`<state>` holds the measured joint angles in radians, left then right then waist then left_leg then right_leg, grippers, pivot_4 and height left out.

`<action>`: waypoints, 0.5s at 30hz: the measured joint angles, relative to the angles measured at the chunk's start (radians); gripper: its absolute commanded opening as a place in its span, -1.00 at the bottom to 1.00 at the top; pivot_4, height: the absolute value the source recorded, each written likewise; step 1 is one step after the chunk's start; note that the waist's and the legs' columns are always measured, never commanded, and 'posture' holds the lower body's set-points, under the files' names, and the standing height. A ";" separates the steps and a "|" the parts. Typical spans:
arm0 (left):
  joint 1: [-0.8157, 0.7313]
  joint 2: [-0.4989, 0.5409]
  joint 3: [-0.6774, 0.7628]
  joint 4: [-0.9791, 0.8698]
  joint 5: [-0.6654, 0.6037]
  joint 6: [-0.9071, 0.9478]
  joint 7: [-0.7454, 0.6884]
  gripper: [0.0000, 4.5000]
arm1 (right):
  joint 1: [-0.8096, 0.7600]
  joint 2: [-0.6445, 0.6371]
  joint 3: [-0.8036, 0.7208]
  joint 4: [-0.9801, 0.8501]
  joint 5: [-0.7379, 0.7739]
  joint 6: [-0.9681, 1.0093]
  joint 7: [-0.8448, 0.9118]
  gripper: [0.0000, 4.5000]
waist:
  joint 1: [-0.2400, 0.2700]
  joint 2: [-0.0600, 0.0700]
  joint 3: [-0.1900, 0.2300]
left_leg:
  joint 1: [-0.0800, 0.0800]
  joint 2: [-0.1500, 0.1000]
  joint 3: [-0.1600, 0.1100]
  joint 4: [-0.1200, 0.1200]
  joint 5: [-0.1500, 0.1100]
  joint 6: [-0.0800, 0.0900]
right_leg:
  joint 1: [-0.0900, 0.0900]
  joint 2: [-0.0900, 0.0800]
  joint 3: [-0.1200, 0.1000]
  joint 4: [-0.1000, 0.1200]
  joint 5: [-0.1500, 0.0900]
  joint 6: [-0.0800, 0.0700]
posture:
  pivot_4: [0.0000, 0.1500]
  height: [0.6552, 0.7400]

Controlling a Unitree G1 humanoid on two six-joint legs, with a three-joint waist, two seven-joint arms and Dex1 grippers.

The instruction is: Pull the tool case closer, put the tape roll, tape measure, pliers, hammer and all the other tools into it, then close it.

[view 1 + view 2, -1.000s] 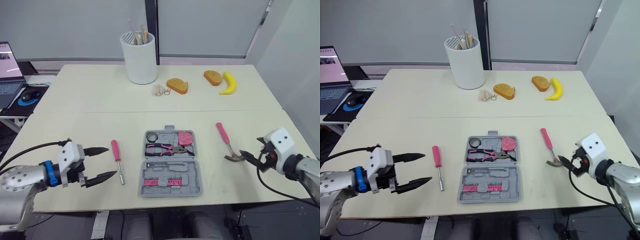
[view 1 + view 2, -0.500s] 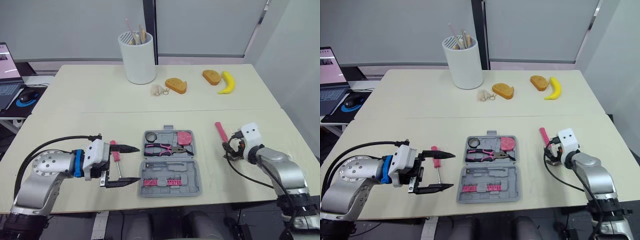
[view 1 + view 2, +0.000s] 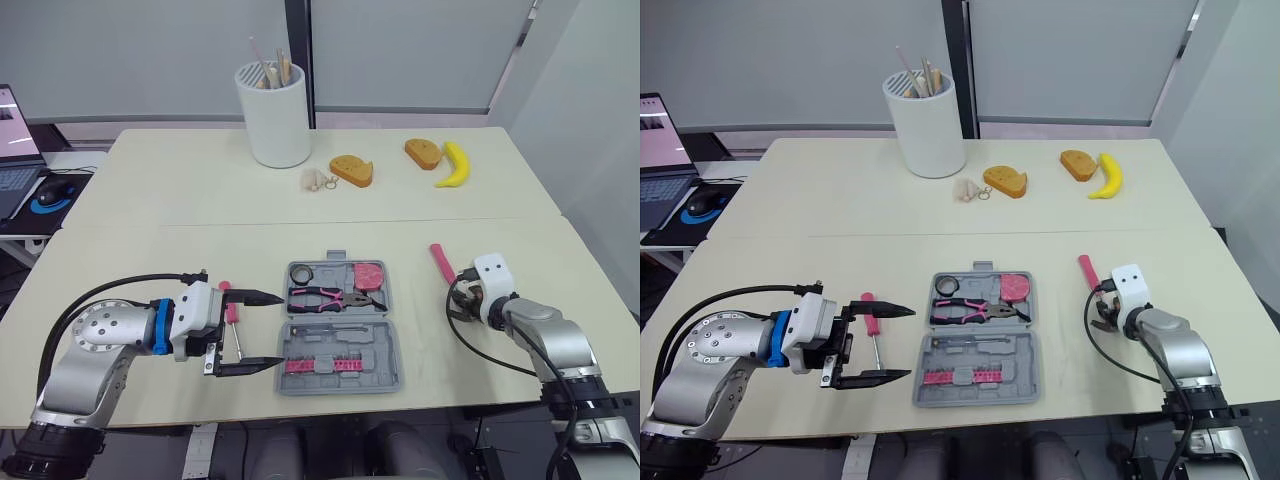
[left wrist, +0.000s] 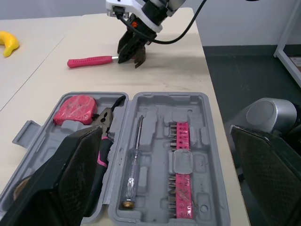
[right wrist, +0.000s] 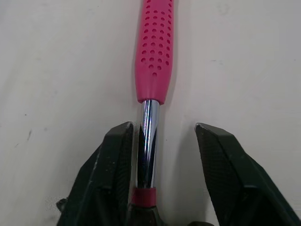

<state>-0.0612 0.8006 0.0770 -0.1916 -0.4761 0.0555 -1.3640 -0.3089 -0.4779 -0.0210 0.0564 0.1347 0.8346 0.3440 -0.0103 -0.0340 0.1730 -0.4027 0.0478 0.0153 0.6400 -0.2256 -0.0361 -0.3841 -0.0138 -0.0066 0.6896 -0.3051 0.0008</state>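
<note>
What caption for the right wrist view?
Open right pincer straddles the chrome shaft of the hammer, near its pink grip.

The case [image 4: 202, 117] is grey, with pink bit strips [image 4: 181, 174]. The hammer [image 5: 154, 47] has a pink grip dimpled with rows of dots and a chrome shaft. The tape measure [image 3: 371, 273] is pink, the pliers [image 3: 318, 296] pink and black. The screwdriver [image 3: 871, 318] has a pink handle. The banana [image 3: 453, 165] is yellow, the cup [image 3: 274, 115] white.

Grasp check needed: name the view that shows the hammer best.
Right wrist view: the hammer lies close up, its chrome shaft between the open fingers of the right gripper. The eye views show its pink handle past that gripper; the left wrist view shows it far off.
</note>
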 measured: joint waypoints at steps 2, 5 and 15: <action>-0.010 -0.004 -0.004 0.001 0.006 -0.001 0.001 1.00 | 0.000 0.010 0.003 -0.003 0.000 0.003 -0.003 -0.51 | 0.000 0.000 0.000 | 0.000 0.000 0.000 0.000 0.000 0.000 | 0.000 0.000 0.000 0.000 0.000 0.000 | 1.00 1.00; -0.023 -0.009 -0.006 0.002 0.011 -0.002 0.001 1.00 | 0.001 0.016 0.007 -0.012 -0.001 0.010 -0.009 -0.77 | 0.000 0.000 0.000 | 0.000 0.000 0.000 0.000 0.000 0.000 | 0.000 0.000 0.000 0.000 0.000 0.000 | 1.00 1.00; -0.024 0.000 -0.007 0.008 0.015 0.008 0.021 1.00 | 0.038 -0.046 0.044 -0.136 -0.013 0.026 0.029 -0.91 | 0.000 0.002 0.001 | -0.004 0.000 0.000 0.000 0.000 0.000 | -0.004 0.000 0.000 0.001 0.000 0.000 | 1.00 1.00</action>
<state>-0.0857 0.8008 0.0703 -0.1834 -0.4616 0.0638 -1.3435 -0.2707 -0.5236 0.0231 -0.0793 0.1214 0.8610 0.3732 -0.0104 -0.0324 0.1740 -0.4065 0.0477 0.0153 0.6403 -0.2255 -0.0360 -0.3880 -0.0138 -0.0065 0.6903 -0.3051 0.0009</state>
